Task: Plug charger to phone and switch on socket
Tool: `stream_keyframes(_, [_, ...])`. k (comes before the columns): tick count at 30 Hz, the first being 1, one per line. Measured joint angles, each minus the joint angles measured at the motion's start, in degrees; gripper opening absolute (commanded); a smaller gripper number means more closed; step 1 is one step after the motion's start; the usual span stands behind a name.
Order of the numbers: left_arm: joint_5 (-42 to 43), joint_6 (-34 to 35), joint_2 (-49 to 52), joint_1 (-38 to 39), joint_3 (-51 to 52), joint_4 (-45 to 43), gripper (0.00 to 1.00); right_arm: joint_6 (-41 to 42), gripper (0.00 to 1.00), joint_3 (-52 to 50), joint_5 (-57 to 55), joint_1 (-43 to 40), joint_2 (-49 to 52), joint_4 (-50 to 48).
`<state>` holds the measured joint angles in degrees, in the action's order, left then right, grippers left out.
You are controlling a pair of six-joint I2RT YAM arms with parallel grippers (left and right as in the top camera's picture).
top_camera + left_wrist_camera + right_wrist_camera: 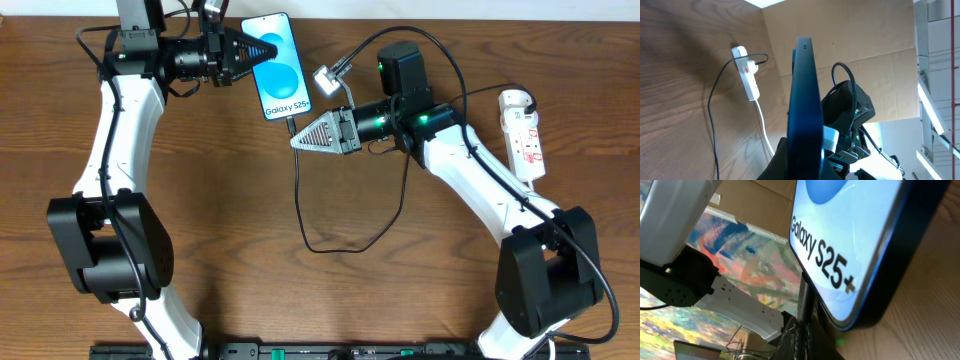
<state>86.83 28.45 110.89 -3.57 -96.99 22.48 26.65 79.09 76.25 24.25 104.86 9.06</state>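
The phone (pixel 277 64) is held up over the table's back, blue screen up, reading "Galaxy S25+". My left gripper (pixel 248 54) is shut on its left edge; the left wrist view shows the phone (pixel 805 95) edge-on between the fingers (pixel 805 162). My right gripper (pixel 298 137) is shut on the charger (pixel 303 200) near its plug tip, which meets the phone's bottom edge. The right wrist view shows the cable (pixel 803 311) running up to the phone (pixel 850 235); whether it is seated is hidden. The socket (pixel 524 132) lies at the far right and also shows in the left wrist view (pixel 748 75).
The black cable loops across the table's middle and back toward the right arm. The right arm's small white and silver wrist camera is just right of the phone. The socket's white cord (pixel 762 122) runs along the table. A cardboard wall stands behind the table.
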Motion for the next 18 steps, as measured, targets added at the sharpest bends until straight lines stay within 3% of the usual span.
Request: stream_keyframes(18, [-0.59,0.04,0.0,-0.46,0.0,-0.24,0.07,5.73,0.01,-0.55,0.26,-0.42,0.02,-6.29])
